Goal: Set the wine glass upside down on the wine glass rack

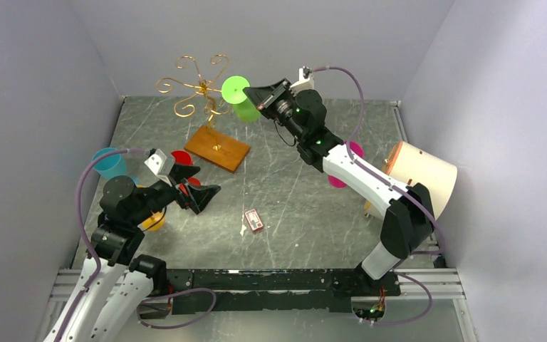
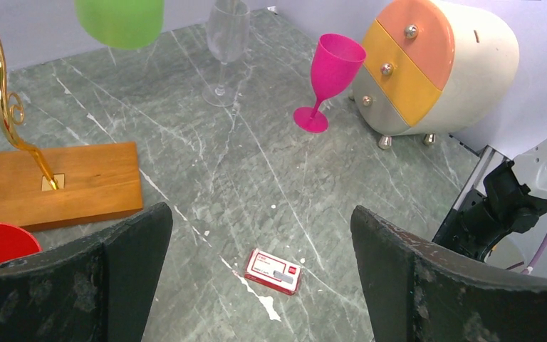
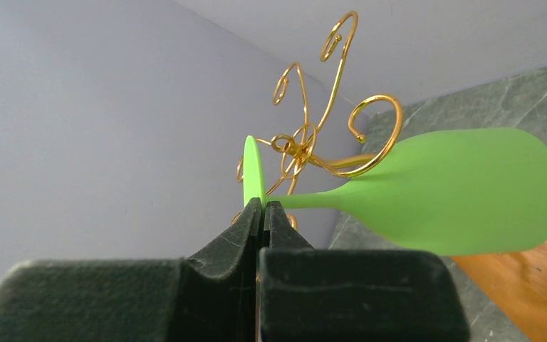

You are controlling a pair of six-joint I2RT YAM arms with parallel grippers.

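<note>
While the gold wire wine glass rack [image 1: 217, 148] on its brown wooden base carries nothing, the lime-green plastic wine glass [image 1: 242, 102] hangs foot-up, tilted, just beside its scroll arms; the right gripper [image 3: 263, 214] pinches the stem by the foot; hooking it on is left; the left gripper [image 1: 198, 184] gapes wide, empty.

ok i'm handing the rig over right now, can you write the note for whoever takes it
Left gripper: open, empty, well above the left side of the table.
Right gripper: shut on the stem of the green wine glass, right by its foot.
Glass: in the air, foot up, bowl down, against the gold curled arms of the rack.
Done: glass lifted, upside down, at the rack.
Left: seat it on an arm, let go, back away. Whether the stem already sits in a hook can't be told.
</note>
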